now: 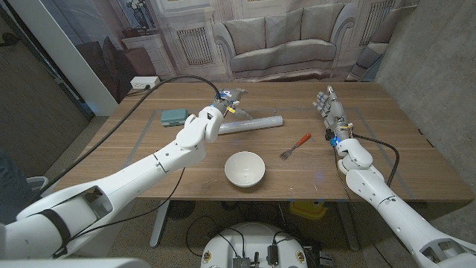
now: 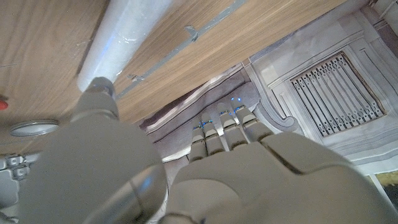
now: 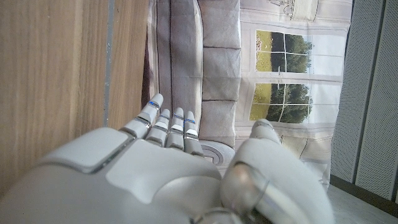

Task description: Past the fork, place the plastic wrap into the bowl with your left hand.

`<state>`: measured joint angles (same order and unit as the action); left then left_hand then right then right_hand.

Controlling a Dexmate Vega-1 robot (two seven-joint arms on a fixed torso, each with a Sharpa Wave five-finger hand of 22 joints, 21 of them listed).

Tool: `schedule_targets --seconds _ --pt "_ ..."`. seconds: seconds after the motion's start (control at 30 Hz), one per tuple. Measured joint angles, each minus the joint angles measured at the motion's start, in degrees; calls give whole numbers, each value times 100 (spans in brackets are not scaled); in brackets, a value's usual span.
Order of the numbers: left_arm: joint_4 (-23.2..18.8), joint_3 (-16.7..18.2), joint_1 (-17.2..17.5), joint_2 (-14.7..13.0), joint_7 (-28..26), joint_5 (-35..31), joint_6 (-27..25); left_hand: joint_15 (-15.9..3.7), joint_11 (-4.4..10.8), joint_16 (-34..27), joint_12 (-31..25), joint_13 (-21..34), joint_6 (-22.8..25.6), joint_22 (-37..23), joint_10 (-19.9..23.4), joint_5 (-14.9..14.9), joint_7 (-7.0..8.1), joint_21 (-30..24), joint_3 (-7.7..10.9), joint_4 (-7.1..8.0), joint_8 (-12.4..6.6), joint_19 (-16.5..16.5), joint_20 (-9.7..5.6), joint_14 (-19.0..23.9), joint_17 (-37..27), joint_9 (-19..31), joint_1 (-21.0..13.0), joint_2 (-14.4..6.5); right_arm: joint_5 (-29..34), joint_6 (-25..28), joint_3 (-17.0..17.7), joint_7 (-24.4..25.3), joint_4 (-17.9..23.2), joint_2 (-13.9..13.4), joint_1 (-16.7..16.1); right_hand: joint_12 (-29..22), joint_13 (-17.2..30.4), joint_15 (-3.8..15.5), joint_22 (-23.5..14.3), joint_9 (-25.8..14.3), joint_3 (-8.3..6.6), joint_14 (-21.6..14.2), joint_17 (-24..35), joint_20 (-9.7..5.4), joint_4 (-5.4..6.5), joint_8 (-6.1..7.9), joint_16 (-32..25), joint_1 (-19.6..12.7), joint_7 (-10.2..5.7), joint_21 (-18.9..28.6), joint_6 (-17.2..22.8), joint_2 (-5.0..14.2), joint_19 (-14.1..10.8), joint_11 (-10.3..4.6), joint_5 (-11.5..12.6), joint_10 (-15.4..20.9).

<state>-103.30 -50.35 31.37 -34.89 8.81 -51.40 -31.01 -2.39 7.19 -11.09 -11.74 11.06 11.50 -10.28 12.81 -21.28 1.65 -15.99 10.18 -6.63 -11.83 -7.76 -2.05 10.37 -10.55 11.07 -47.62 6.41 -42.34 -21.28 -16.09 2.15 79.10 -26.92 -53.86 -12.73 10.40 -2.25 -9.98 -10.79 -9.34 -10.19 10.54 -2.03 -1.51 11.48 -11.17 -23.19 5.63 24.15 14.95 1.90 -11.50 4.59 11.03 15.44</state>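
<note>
The wrap [image 1: 253, 123], a pale roll, lies on the bench [image 1: 149, 160] past the middle, its length running across; in the left wrist view the roll [image 2: 118, 43] slants over the wood, one end just beyond the thumb. The left hand [image 1: 229, 97] hangs at the roll's left end, above or just behind it; whether it touches the roll I cannot tell; in the left wrist view the left hand [image 2: 205, 174] shows its fingers [image 2: 227, 127] straight and side by side, reaching past the bench edge, the thumb set apart toward the roll, nothing held between them. The bowl [image 1: 245, 169], white, stands nearer the robot than the roll, a little right of the left forearm, apart from both. The fork [image 1: 295, 146], red-handled, lies slanted right of the bowl and nearer than the roll's right end, touching neither. The right hand [image 1: 328, 104] stands upright at the bench's right side, beyond the fork and well apart from it; its fingers [image 3: 165, 127] are straight, close together, the thumb off to the side, holding nothing. A teal box [image 1: 174, 117] sits on the bench left of the left hand; a black cable [image 1: 160, 85] curves from the far left edge toward that wrist.
</note>
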Motion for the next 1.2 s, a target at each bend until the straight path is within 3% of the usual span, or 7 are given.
schedule_targets --seconds 0.4,1.2 --pt "241 -199 -215 158 351 -26 -23 0 -1 0 0 0 0 0 1 0 0 34 0 0 0 -4 -5 0 0 -1 -31 -31 -12 40 20 9 49 -44 -6 0 0 0 0 0 0 0 -1 -32 0 0 0 24 0 -21 0 24 -32 21 0 21" --pt "524 -382 -336 338 466 166 -123 0 -20 0 0 -1 23 1 20 0 -23 77 -40 -7 -1 -30 -10 0 1 -1 -107 -62 -70 107 27 -70 0 -56 48 24 16 0 0 0 17 1 -1 -32 -16 0 0 23 0 -86 0 23 -32 21 0 21"
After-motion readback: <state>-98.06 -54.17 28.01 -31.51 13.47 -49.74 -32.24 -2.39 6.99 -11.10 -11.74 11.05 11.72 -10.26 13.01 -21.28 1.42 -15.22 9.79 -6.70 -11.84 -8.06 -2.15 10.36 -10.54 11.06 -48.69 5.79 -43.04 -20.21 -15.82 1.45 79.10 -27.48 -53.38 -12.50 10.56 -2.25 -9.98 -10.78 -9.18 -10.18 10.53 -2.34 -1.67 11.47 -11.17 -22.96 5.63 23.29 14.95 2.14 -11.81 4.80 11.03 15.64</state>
